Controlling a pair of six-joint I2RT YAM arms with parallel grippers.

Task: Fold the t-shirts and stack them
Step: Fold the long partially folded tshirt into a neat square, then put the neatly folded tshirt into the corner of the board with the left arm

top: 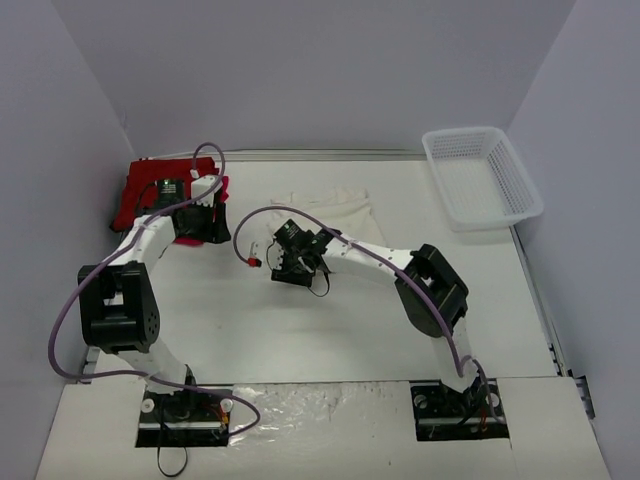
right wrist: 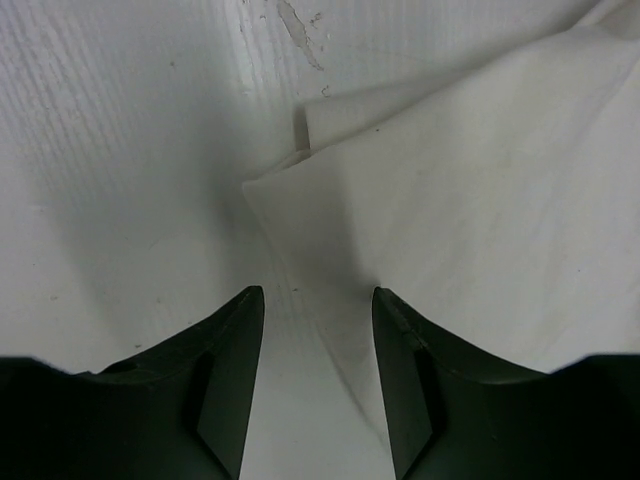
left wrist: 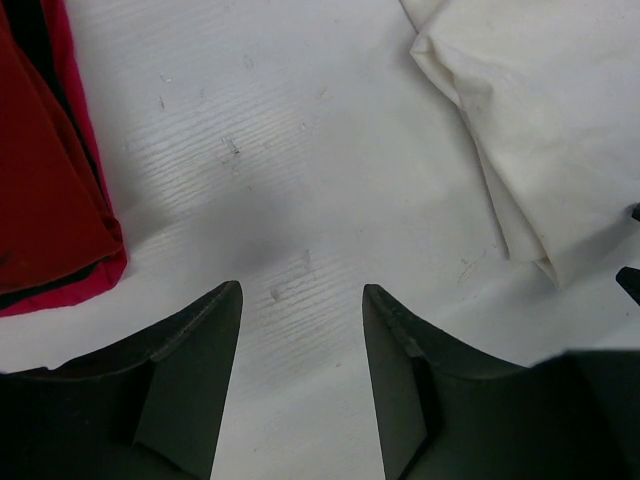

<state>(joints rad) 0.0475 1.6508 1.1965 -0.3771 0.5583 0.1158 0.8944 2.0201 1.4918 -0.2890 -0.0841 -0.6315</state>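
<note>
Toward the far middle of the surface (top: 300,330) lies the cream-white t-shirt (right wrist: 480,200), folded, with one corner just ahead of my right tool (right wrist: 318,292), which is partly open and grips nothing. The red t-shirts (left wrist: 45,190) sit bundled at far left, partly hidden by my left arm (top: 140,240). My left tool (left wrist: 302,290) hangs released over bare surface between them. A white mesh basket (top: 480,178) stands far right.

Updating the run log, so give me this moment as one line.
left gripper open, over bare table beside red shirts | right gripper open over cream shirt edge | nothing held
</note>
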